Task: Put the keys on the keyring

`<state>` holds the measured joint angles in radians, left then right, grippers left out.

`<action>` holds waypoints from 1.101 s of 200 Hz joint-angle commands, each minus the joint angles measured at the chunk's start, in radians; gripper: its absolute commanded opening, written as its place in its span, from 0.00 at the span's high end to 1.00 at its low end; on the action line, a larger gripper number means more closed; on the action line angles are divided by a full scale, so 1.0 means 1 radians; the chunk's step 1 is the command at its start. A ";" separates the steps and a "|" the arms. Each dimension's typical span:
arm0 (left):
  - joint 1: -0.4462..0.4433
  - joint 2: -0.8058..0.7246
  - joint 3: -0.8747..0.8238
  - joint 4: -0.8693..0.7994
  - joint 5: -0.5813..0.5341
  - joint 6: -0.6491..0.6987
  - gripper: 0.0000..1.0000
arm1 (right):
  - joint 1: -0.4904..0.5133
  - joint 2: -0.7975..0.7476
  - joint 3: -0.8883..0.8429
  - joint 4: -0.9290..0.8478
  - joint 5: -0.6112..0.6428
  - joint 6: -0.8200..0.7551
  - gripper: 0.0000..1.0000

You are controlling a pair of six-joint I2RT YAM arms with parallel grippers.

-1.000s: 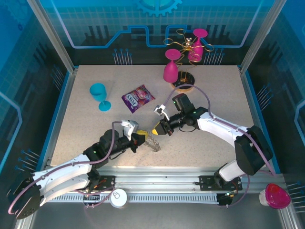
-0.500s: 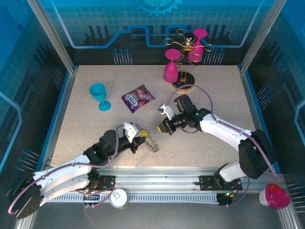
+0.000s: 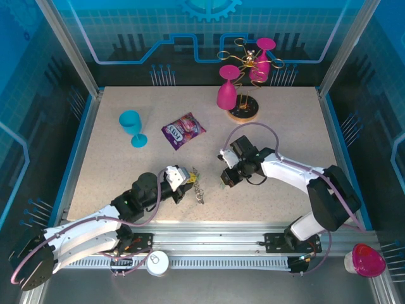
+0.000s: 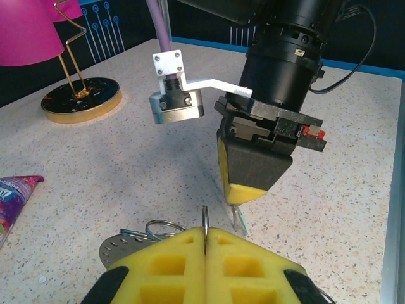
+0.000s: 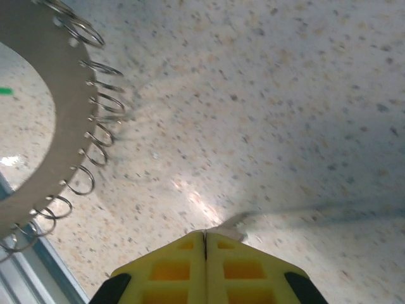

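- left gripper [image 4: 205, 239] is clamped shut on the keyring [image 5: 66, 114] rim, front-centre of the table [image 3: 285, 126].
- right gripper [image 4: 245, 190] is pinched shut on what looks like the pale key [image 4: 239, 219], tip near the ring, apart from it.
- one key seems to be on the keyring already; threading the other looks left to do.

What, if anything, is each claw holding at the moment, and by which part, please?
Left claw pinches the keyring at its rim. Right claw pinches a small pale key; by which part cannot be told.
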<state>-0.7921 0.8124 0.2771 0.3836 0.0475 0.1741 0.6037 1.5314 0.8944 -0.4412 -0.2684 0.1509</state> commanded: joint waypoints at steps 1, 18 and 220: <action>-0.006 0.000 0.018 0.015 -0.033 -0.051 1.00 | 0.015 0.079 0.027 -0.058 0.029 0.029 1.00; -0.006 0.008 0.022 0.024 -0.050 -0.106 1.00 | 0.021 0.108 0.038 -0.042 0.027 0.044 0.94; -0.006 -0.056 -0.081 0.152 -0.083 -0.191 1.00 | -0.035 -0.061 -0.363 1.110 -0.631 0.892 0.47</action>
<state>-0.7925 0.7773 0.2039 0.4606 -0.0303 -0.0204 0.5747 1.4200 0.5789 0.3561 -0.8276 0.8032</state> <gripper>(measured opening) 0.046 0.523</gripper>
